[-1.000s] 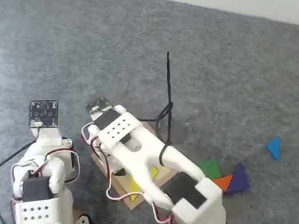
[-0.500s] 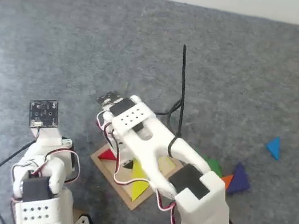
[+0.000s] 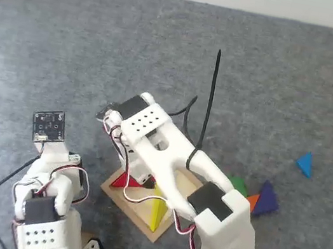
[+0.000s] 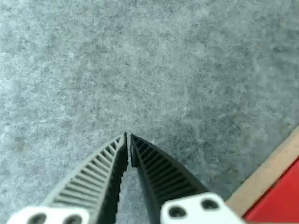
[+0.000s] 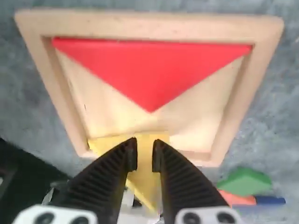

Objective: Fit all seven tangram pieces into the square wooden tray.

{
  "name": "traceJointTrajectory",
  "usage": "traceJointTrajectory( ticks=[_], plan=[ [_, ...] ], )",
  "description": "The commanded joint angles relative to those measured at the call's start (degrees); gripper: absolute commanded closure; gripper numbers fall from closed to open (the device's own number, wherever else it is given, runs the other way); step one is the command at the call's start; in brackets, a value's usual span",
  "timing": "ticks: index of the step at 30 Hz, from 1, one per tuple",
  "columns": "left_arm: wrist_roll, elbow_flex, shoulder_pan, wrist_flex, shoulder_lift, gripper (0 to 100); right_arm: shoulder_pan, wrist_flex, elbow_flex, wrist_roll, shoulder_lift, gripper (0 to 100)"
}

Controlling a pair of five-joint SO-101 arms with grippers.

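Directly under the right claw [image 5: 142, 154], whose jaws stand a thin slit apart on nothing, the yellow triangle [image 5: 144, 183] seems to ride over the tray [image 5: 261, 79] rim nearest that arm, pointing lengthwise back toward the arm, away from the red triangle [image 5: 149, 70]. That arm is much the nearer. The left claw [image 4: 127, 137], pinched together, hangs over bare mat [image 4: 140, 56] beside the tray's corner.

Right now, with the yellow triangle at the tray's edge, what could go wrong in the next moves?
1. The yellow triangle seems to lie across the rim of the tray, not flat inside; a push from the right gripper may tip it out or slide the tray.
2. It could disturb the seated red triangle.
3. The green piece, orange piece and purple piece lie bunched together; taking one may drag the others.
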Motion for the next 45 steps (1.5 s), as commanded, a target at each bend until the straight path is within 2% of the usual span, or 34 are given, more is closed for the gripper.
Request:
traceJointTrajectory(
  ticks=[1,18,28,34,40,42,45],
  plan=[
    [-0.3,-0.4,-0.3,0.4,-1.1,99,0.3,2.7,-2.3,0.9,-0.7,94.4],
    [-0.3,-0.4,-0.3,0.4,-1.1,99,2.2,3.2,-1.3,2.5,-1.3,94.4],
    [-0.3,-0.4,-0.3,0.4,-1.1,99,3.1,3.0,1.6,2.6,-17.8,94.2],
    [-0.3,-0.4,-0.3,0.4,-1.1,99,2.7,2.8,9.8,2.6,-21.1,94.1],
    [-0.3,-0.4,-0.3,0.4,-1.1,99,2.3,2.3,11.1,2.2,-21.0,93.6],
    [-0.3,-0.4,-0.3,0.4,-1.1,99,1.5,0.7,11.5,-0.8,-21.0,90.6],
    [-0.3,-0.4,-0.3,0.4,-1.1,99,-0.7,-3.3,14.0,-10.6,-21.0,85.6]
  ],
)
